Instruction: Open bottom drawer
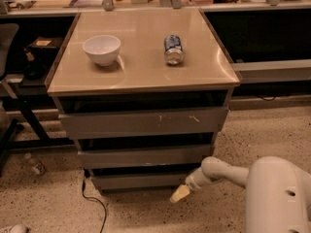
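Observation:
The bottom drawer (138, 180) is the slimmest of three flat grey fronts, lowest in the cabinet, just above the floor. Its front stands a little forward, with a dark gap above it. Above it are the mid-sized grey front (143, 156) and the widest front with white scratch marks (143, 122). My gripper (180, 193) is at the end of the white arm, low by the floor, just below and in front of the bottom drawer's right end. Its yellowish tip points down-left.
A white bowl (101, 49) and a can lying on its side (173, 49) sit on the beige cabinet top (141, 74). A black cable (92, 200) runs on the speckled floor at the left. My white base (279, 198) fills the lower right. Dark shelving stands behind.

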Controlling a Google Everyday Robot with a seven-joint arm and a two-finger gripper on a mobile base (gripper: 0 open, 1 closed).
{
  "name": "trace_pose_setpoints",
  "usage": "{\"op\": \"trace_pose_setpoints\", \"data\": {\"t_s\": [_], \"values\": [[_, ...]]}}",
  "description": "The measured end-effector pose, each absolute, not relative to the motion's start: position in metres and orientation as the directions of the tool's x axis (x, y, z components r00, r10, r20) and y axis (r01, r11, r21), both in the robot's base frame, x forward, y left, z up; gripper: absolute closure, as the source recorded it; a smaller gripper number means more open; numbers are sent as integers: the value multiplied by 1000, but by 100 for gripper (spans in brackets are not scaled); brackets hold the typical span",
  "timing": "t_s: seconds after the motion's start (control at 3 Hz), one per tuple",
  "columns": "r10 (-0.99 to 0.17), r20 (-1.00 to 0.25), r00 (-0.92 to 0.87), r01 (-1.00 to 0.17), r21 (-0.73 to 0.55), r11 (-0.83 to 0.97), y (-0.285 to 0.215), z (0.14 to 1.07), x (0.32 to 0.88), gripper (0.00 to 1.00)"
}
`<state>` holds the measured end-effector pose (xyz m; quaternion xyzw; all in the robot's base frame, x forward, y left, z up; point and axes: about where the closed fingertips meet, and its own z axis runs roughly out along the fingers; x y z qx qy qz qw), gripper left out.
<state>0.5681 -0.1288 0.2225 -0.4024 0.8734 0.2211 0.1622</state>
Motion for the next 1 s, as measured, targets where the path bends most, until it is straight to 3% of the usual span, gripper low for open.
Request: {"op": "trace_pose_setpoints", "data": {"t_s": [1.0], "values": [[-625,-506,-594,-785,196,588,-131,227,587,0]]}}
